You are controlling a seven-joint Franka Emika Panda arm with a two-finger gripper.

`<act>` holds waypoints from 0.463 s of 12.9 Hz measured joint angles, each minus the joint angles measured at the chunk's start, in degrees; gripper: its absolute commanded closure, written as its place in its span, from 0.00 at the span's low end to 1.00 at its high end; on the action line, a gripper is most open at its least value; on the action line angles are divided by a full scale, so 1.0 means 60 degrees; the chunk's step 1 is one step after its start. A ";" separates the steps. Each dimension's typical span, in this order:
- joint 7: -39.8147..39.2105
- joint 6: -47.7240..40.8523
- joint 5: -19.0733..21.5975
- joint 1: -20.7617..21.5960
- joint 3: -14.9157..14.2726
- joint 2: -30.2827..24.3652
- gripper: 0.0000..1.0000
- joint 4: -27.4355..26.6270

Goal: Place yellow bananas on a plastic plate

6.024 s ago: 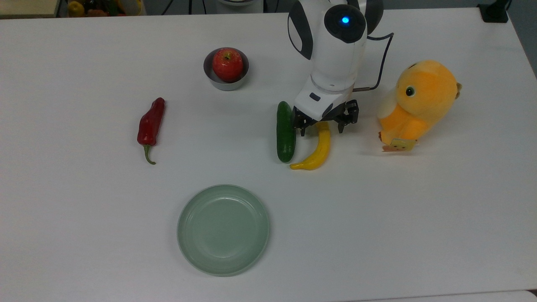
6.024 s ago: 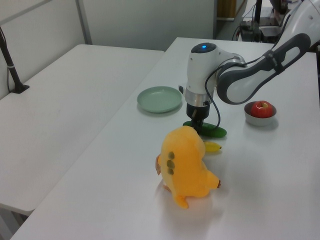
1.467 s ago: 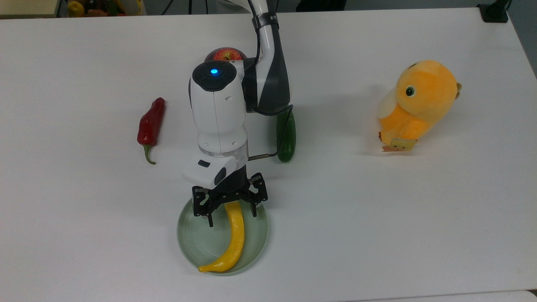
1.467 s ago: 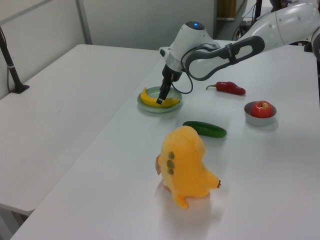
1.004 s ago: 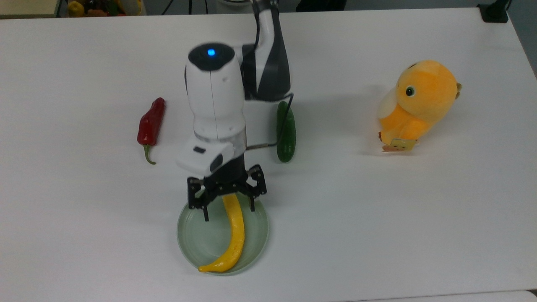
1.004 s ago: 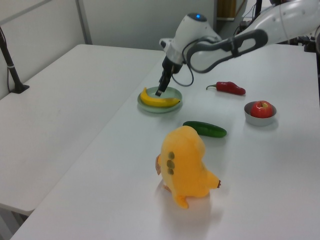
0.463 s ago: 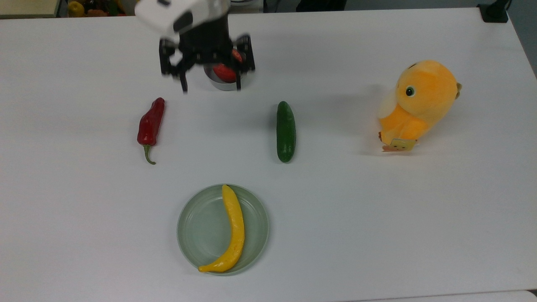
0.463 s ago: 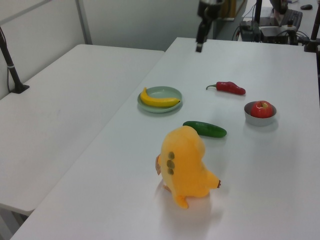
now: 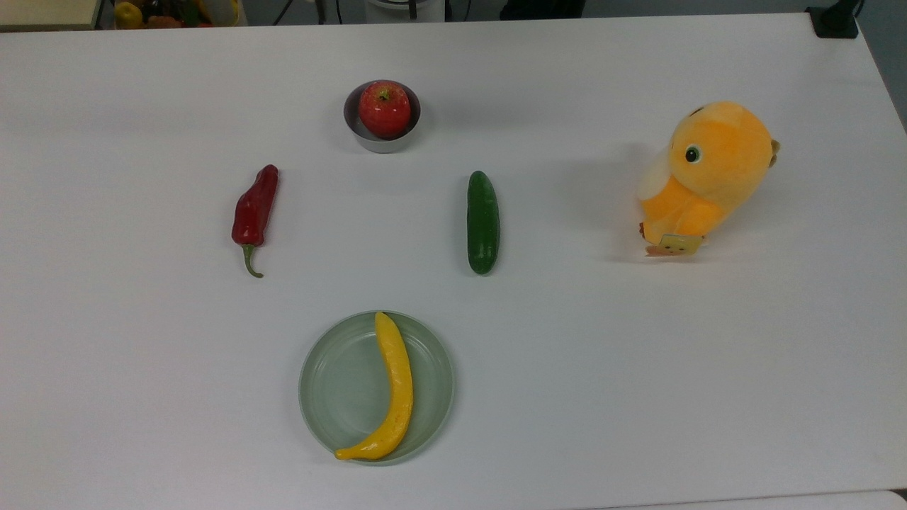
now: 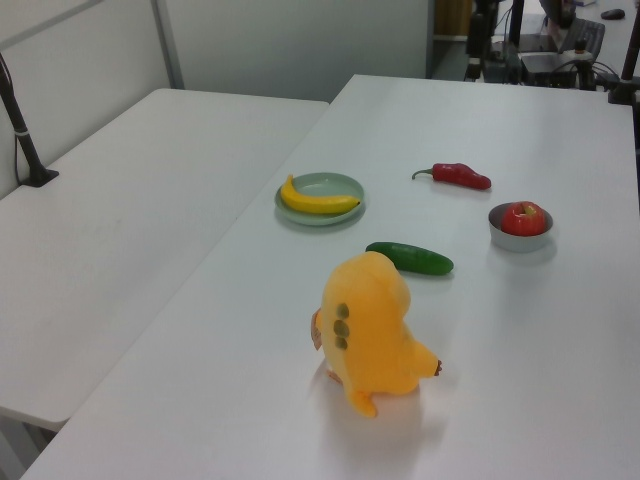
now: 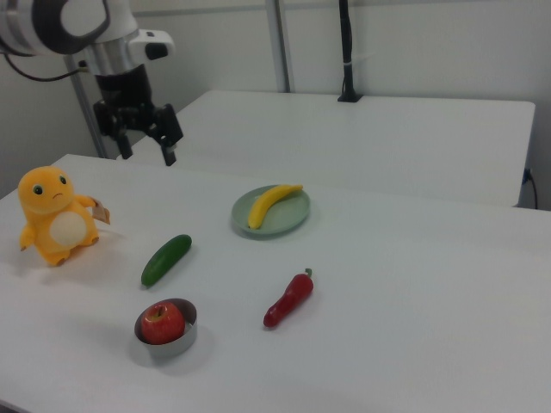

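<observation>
Banana (image 9: pixel 397 386) lies across the plate (image 9: pixel 336 386), lower centre of the top view, tip at the plate's lower rim. Your pincer (image 11: pixel 145 142) hangs released and empty in the upper left of the right view, above the surface (image 9: pixel 638 368), well apart from the plate. Cucumber (image 9: pixel 483 222) lies just above the plate in the top view.

The work surface is a big plain white table (image 9: pixel 638 397), and a second white table (image 10: pixel 130 230) sits right beside it with a narrow gap between them. Behind those there's a pale wall (image 11: pixel 413 43) with a thin metal upright (image 11: pixel 280 43) at about 12 o'clock in the right view, plus a dark pole (image 11: pixel 346 47) on a black base standing on the far table. Lighting is flat and even, soft shadows only.
</observation>
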 measured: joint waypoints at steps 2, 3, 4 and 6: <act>0.0064 0.0000 0.0137 0.0065 0.0082 -0.0535 0.00 -0.0692; 0.0120 0.0001 0.0145 0.0078 0.0121 -0.0670 0.00 -0.0897; 0.0131 0.0002 0.0145 0.0078 0.0124 -0.0704 0.00 -0.0968; 0.0138 0.0007 0.0145 0.0068 0.0123 -0.0704 0.00 -0.1001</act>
